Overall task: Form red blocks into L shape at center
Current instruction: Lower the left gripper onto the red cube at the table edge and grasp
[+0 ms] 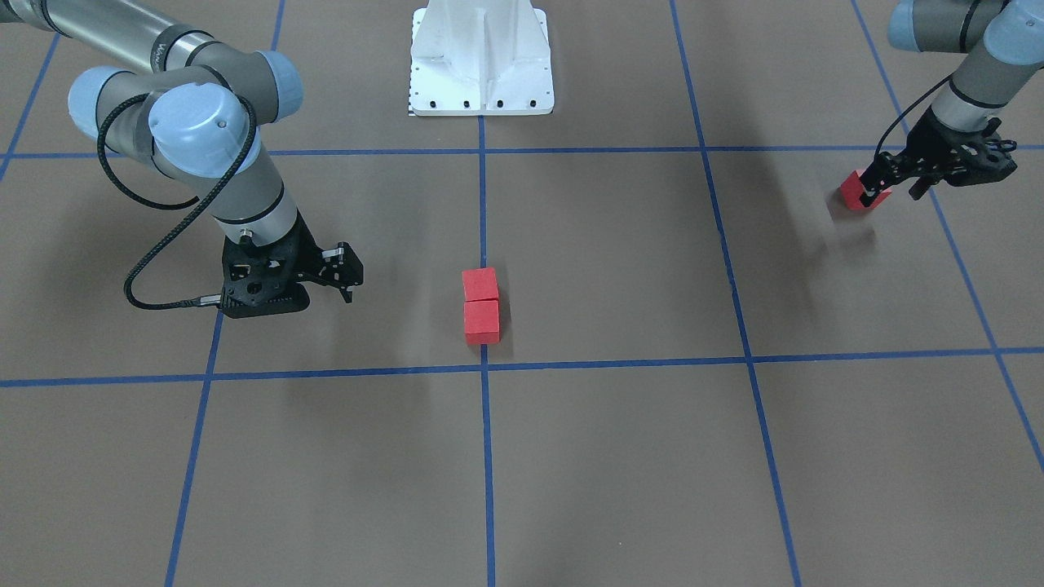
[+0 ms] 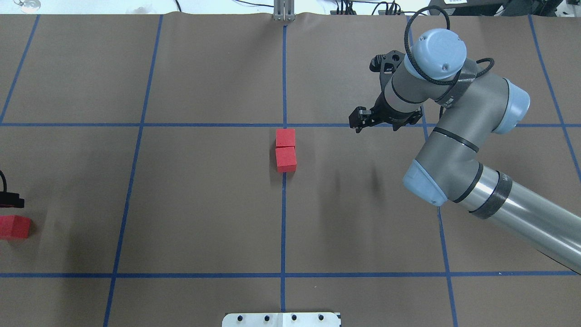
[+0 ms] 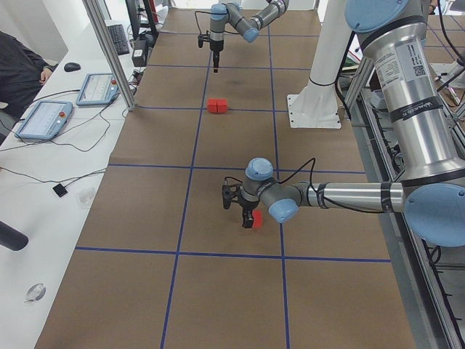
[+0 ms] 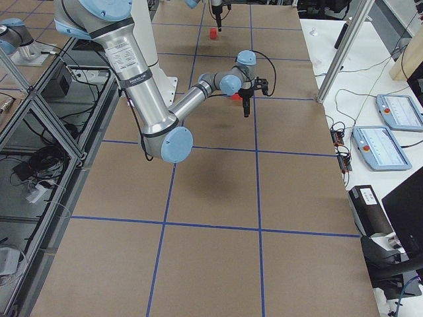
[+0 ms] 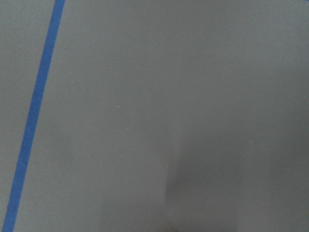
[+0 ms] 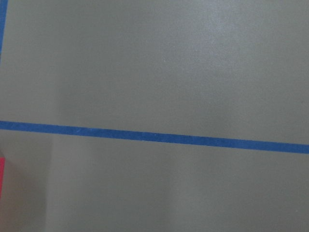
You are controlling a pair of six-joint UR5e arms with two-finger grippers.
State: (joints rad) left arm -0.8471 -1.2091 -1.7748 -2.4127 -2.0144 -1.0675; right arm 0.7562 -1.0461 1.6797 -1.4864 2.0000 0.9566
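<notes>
Resting at center: two red blocks (image 1: 480, 305) touch face to face in a short row along the middle blue tape line (image 1: 483, 204), just on the robot's side of the center (image 1: 484, 367) crossing.
Third red block: (image 1: 858, 190) lies far out on the robot's left, well apart from the pair, on the brown gridded surface (image 1: 620, 261).
Left gripper: (image 1: 893, 186) is still above the third block, one dark finger across its face; the fingers are open and do not clamp it yet.
Right gripper: (image 1: 344, 281) hangs near the surface beside the pair but apart from it, holding nothing, fingertips wide apart.
Robot base: white pedestal (image 1: 481, 61) stands on the middle line.
</notes>
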